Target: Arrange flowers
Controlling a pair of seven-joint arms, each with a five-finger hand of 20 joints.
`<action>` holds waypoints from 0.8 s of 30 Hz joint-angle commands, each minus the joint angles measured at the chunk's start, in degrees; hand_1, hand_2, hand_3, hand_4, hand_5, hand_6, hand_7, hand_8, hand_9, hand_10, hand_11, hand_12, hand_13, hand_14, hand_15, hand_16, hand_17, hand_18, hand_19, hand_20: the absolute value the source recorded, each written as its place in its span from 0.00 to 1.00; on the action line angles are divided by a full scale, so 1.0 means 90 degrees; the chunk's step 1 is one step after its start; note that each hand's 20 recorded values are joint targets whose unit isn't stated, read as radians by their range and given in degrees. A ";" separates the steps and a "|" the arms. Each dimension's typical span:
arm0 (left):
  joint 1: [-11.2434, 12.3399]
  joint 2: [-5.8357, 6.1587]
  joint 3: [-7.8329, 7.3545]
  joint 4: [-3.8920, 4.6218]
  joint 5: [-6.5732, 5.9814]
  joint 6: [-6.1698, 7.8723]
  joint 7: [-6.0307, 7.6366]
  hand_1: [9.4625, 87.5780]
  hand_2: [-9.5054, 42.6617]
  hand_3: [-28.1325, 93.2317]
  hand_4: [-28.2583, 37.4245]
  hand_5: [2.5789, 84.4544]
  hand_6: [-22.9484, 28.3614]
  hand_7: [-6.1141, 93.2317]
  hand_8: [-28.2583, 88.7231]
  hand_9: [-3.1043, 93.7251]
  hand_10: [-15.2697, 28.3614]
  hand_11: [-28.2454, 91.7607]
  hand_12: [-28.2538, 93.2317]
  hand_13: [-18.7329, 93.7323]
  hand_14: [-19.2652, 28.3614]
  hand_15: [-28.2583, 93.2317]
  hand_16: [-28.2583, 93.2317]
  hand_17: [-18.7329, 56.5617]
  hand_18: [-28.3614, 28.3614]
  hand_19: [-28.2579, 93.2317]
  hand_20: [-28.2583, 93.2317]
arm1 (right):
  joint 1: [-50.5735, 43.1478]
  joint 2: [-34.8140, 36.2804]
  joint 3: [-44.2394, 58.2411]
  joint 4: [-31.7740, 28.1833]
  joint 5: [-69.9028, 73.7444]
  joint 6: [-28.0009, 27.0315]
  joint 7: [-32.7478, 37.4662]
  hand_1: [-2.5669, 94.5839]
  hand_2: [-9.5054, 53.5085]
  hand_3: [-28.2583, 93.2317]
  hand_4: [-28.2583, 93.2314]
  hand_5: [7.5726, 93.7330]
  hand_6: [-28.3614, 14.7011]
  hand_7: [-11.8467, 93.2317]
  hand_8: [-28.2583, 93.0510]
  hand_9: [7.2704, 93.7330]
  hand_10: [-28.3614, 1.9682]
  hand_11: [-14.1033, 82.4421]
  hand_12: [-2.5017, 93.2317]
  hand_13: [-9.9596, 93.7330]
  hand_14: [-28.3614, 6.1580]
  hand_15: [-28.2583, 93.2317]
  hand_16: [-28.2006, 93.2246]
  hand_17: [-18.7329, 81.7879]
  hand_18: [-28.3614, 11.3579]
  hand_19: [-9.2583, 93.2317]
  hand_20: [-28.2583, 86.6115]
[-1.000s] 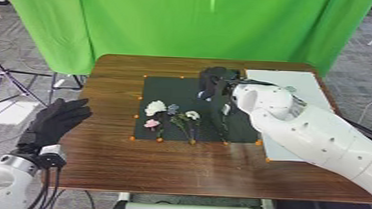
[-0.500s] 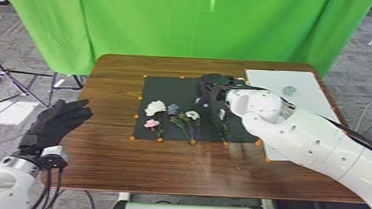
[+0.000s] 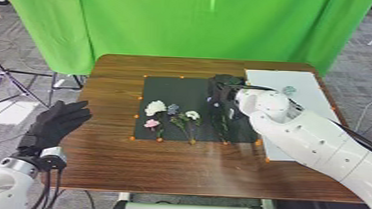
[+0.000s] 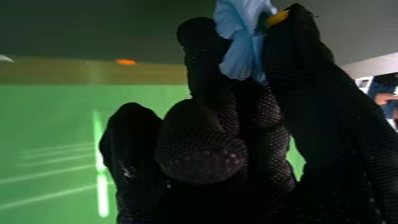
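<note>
Right wrist view: pinching light-blue flower (image 4: 238,54) in nearly closed right hand (image 3: 221,96), over dark mat (image 3: 172,85), near white flower (image 3: 156,107). Probably mid-placement; next, align stem, lower gently, release. At left, open left hand (image 3: 53,124).

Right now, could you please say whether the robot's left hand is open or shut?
Open: in the head view, the left hand has its fingers extended and slightly spread.

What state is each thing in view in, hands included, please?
Left hand: open
Right hand: pinching light blue petals
Large white flower: lying down
Pink flower: lying down
Blue flower: lying down
Small white flower: lying down
Dark mat: flat
White sheet: flat
</note>
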 commanded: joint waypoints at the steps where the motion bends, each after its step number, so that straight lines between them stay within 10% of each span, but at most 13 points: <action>1: 0.0064 -0.0063 -0.0054 -0.0040 0.0007 -0.0128 -0.0085 0.16 0.16 0.75 0.08 0.53 0.53 0.17 0.20 0.48 0.67 0.40 0.36 0.45 0.79 0.34 0.28 0.25 0.75 0.30 0.36 | -0.0100 0.0156 0.0214 0.0011 0.0213 -0.0302 0.0194 0.56 0.02 0.69 0.10 0.75 0.73 0.34 0.30 0.78 0.57 0.32 0.28 0.92 0.76 0.81 0.49 0.79 0.37 1.00 0.80; 24: -0.0043 0.0044 -0.0031 0.0013 0.0011 -0.0270 -0.0153 0.16 0.15 0.74 0.09 0.52 0.54 0.17 0.20 0.47 0.66 0.39 0.36 0.45 0.79 0.33 0.28 0.25 0.75 0.30 0.36 | 0.0142 0.0668 0.0402 -0.0852 0.1183 -0.0826 0.0541 0.44 0.00 0.73 0.12 0.70 0.75 0.29 0.24 0.73 0.51 0.31 0.26 0.90 0.73 0.80 0.49 0.77 0.33 1.00 0.80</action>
